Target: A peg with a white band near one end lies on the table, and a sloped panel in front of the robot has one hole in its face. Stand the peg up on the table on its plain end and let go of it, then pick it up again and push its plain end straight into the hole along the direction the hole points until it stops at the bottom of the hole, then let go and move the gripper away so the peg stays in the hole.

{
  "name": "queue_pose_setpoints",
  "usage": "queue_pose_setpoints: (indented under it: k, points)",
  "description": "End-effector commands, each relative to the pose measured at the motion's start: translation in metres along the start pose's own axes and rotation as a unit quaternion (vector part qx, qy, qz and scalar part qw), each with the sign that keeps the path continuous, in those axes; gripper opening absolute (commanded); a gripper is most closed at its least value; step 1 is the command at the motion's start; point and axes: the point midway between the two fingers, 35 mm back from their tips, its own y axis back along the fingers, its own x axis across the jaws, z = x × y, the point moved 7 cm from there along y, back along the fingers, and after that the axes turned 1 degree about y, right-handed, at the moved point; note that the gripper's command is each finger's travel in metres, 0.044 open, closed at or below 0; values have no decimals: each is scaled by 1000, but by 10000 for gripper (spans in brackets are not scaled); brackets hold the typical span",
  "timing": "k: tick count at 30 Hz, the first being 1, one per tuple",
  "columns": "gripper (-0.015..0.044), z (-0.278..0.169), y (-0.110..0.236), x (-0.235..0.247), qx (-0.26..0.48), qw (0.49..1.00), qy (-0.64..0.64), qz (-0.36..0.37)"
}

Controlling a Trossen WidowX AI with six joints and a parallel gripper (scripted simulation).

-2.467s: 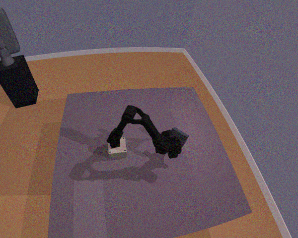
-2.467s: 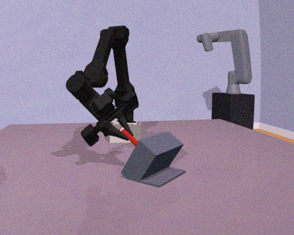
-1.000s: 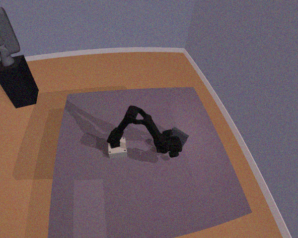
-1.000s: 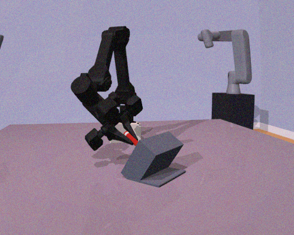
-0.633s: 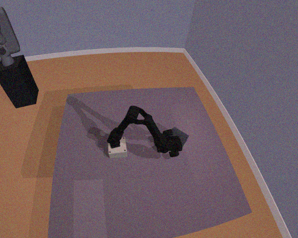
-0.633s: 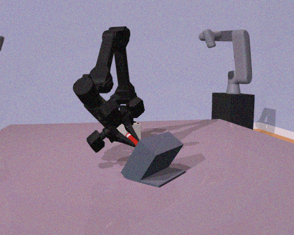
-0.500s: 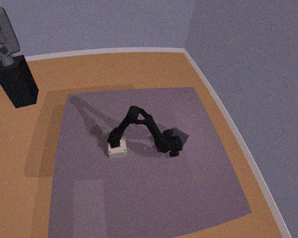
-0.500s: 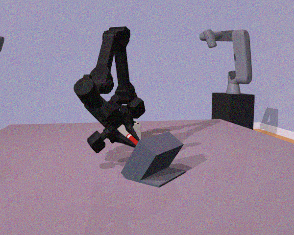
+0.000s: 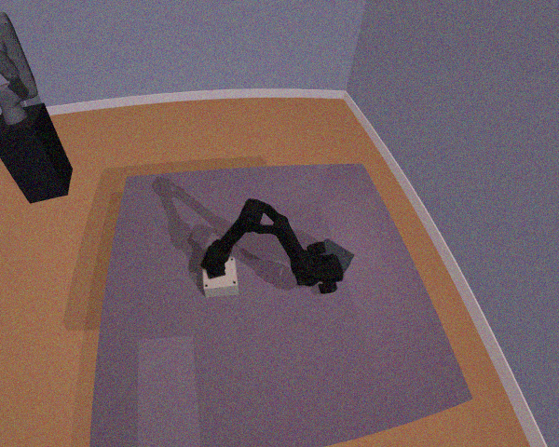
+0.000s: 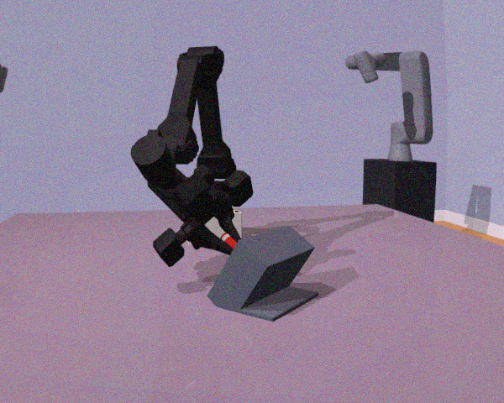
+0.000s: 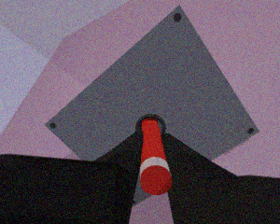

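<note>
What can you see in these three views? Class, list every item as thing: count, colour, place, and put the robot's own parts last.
Peg: one, red with a white band, plain end in the panel's hole, banded end held.
Sloped panel: one, grey-blue, on the table in front of the robot.
Hole: one, dark-rimmed, middle of the panel face.
Table: one, purple top.
Floor: orange, around the table.
Other arms: two, grey, one on a black pedestal, one only partly in view, in the background.
Robot base: one, white.
Arm: one, black.
Fingers: two, black, shut on the peg.

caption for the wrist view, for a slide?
Gripper holds the red peg, plain end entering the hole in the sloped panel.
</note>
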Motion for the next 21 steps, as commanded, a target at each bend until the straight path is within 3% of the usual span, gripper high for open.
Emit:
queue_pose_setpoints:
  k: [1, 13, 21]
  points:
    - [0, 1, -2, 0, 0, 1000, -1, -2]
    - [0, 0, -2, 0, 0, 1000, 0, 0]
    - [210, 0, -2, 0, 0, 1000, 0, 0]
